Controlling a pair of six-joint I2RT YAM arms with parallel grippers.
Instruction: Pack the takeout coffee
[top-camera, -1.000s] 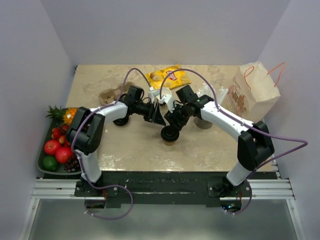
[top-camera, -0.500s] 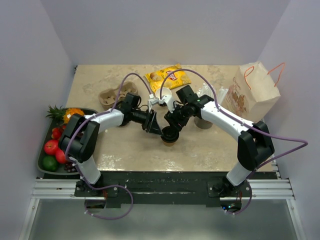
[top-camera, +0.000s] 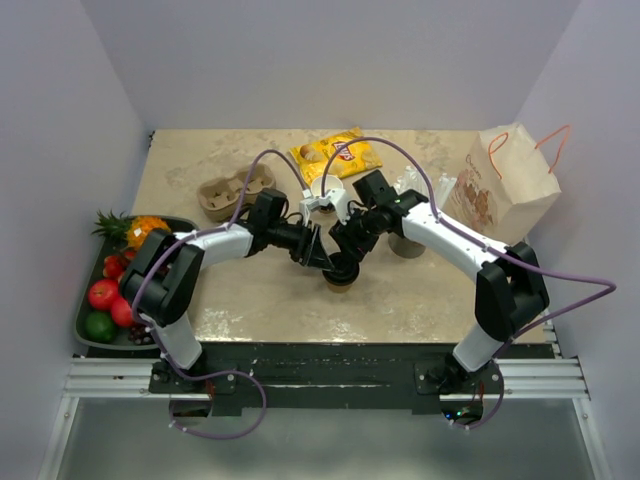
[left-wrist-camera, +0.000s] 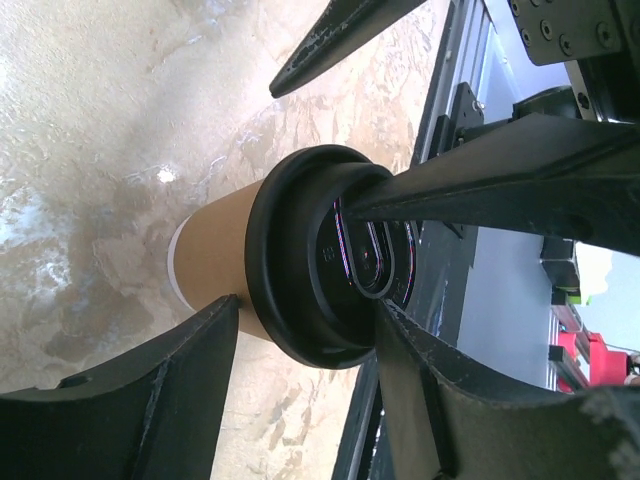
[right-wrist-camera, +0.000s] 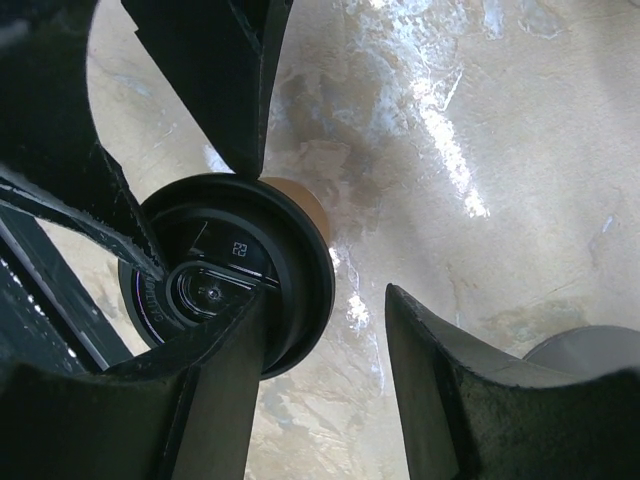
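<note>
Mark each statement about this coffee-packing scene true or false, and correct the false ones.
1. The black lid sits on the kraft paper cup. True.
2. The cup lies on its side. False: it stands upright on the table.
3. The right gripper is shut on the lid. False: its jaws stand open, with one finger lying across the lid's top.
4. A paper bag stands on the table's right side. True.
5. The cup sits in the pulp cup carrier. False: the carrier lies apart from it, toward the back left.
</note>
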